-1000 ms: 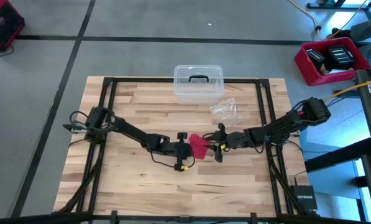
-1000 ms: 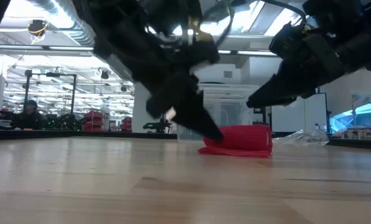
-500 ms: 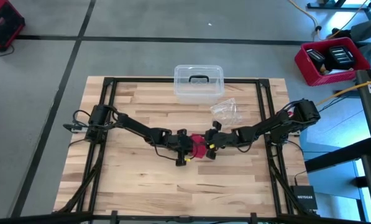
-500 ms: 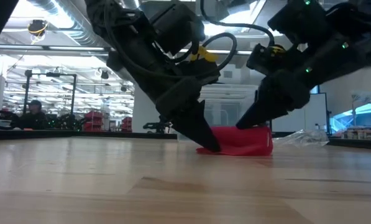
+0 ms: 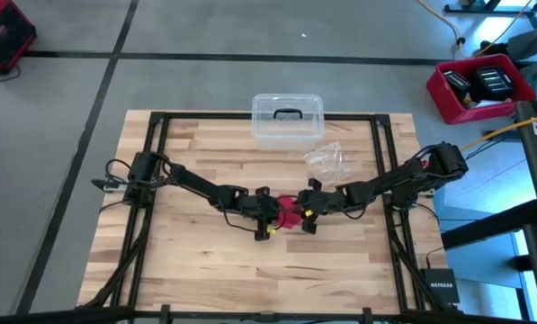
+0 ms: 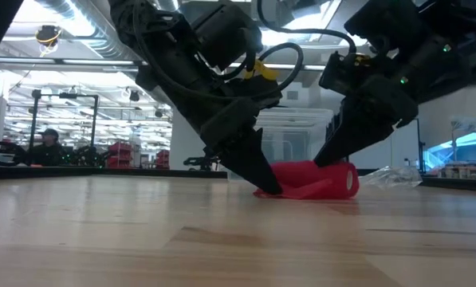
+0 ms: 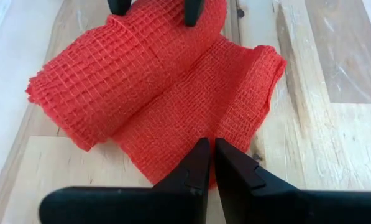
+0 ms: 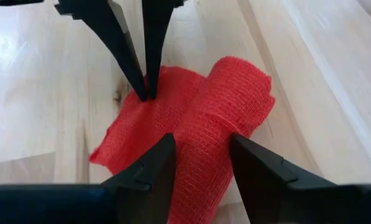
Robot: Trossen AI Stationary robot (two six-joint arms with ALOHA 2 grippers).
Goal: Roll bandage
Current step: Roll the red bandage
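The red bandage (image 5: 289,212) lies mid-table, partly rolled. Its rolled part (image 8: 225,118) rests on the wood, and a flat tail (image 7: 191,118) spreads beside it. My left gripper (image 7: 209,163) comes in from the table's left, slanting down, shut, with its tips on the tail. My right gripper (image 8: 201,168) comes in from the table's right, slanting down, with its fingers on either side of the rolled part. In the low view the left tips (image 6: 271,188) meet the tail at the table and the right fingers (image 6: 333,155) sit on the roll (image 6: 321,177). My left gripper presses its shut fingertips down on the flat tail (image 8: 149,98), near the tail's edge, slanting from the table's left. The tail lies flat on the wood under them. My right gripper sits part open over the rolled part (image 8: 201,143), slanting down from the table's right, fingers across the roll. The roll rests on the table.
A clear plastic box with a dark handle (image 5: 287,119) stands at the far edge. A crinkled clear wrapper (image 5: 326,160) lies just beyond the right arm. Bare wood lies toward the near edge. Dark frame rails run along the table's sides (image 5: 151,162).
Both grippers have closed in on the bandage, the left sinking onto the tail, the right going toward the table's left and tipping down over the roll. The roll has turned a little, so its round end now shows in the low view.
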